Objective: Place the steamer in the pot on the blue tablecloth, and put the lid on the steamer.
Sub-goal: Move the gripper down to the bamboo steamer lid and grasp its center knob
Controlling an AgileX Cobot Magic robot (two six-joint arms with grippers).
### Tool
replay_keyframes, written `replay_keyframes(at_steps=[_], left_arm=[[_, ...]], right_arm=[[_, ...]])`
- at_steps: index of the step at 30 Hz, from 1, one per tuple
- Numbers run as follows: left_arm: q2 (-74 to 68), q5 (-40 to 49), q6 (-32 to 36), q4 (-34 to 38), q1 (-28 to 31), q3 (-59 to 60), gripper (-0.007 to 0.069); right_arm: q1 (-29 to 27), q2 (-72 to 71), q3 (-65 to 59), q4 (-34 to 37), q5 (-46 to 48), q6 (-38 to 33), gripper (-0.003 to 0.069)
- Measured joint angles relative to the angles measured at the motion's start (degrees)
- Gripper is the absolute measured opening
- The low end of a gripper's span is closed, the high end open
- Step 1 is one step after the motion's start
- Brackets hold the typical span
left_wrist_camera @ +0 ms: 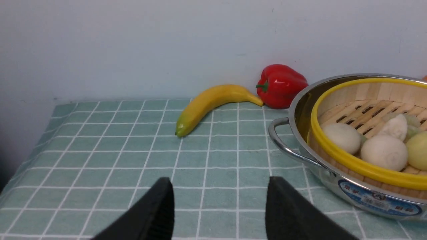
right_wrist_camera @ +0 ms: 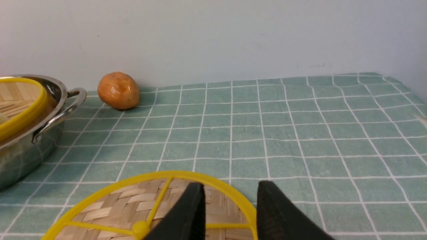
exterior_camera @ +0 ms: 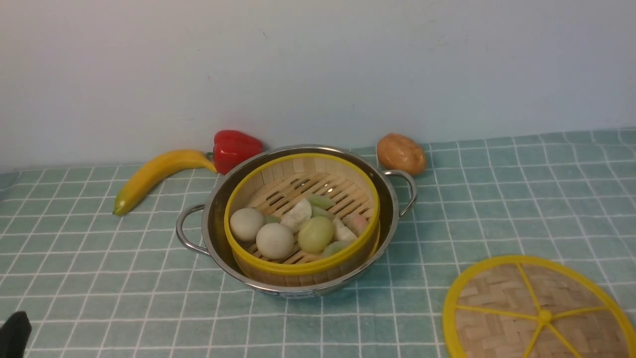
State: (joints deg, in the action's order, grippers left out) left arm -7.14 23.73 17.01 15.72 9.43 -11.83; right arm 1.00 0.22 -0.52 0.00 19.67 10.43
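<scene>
The round woven-bamboo lid with yellow spokes (exterior_camera: pixel 497 330) is lying right of and nearer than the shiny steel pot (exterior_camera: pixel 340 283). The right gripper (right_wrist_camera: pixel 230 200), nearer the lid than the left gripper (left_wrist_camera: pixel 220 196), is pointing over it; both are standing part open, holding nothing.

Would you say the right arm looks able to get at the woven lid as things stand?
Probably yes: the right gripper is open and appears close to the lid, with nothing lying on it.

Front camera looks forward and down from between 2 arms; both wrist cameras, lower, share its pot (exterior_camera: pixel 300 292) view
</scene>
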Motion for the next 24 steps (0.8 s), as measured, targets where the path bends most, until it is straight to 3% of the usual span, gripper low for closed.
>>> replay_keyframes(at_steps=[20,23,24], left_arm=[[4.7,-1.8,-0.2,1.1,0.0,11.7,0.0358],[6.2,-2.4,-3.2,-2.2,-0.4,12.2,0.0358],[6.8,-2.7,-7.5,-5.7,-1.0,12.2,0.0358]], right_arm=[[0.0,0.0,0.0,0.0,0.0,0.0,0.0240],[0.0,0.0,0.0,0.0,0.0,0.0,0.0240],[0.0,0.0,0.0,0.0,0.0,0.0,0.0240]])
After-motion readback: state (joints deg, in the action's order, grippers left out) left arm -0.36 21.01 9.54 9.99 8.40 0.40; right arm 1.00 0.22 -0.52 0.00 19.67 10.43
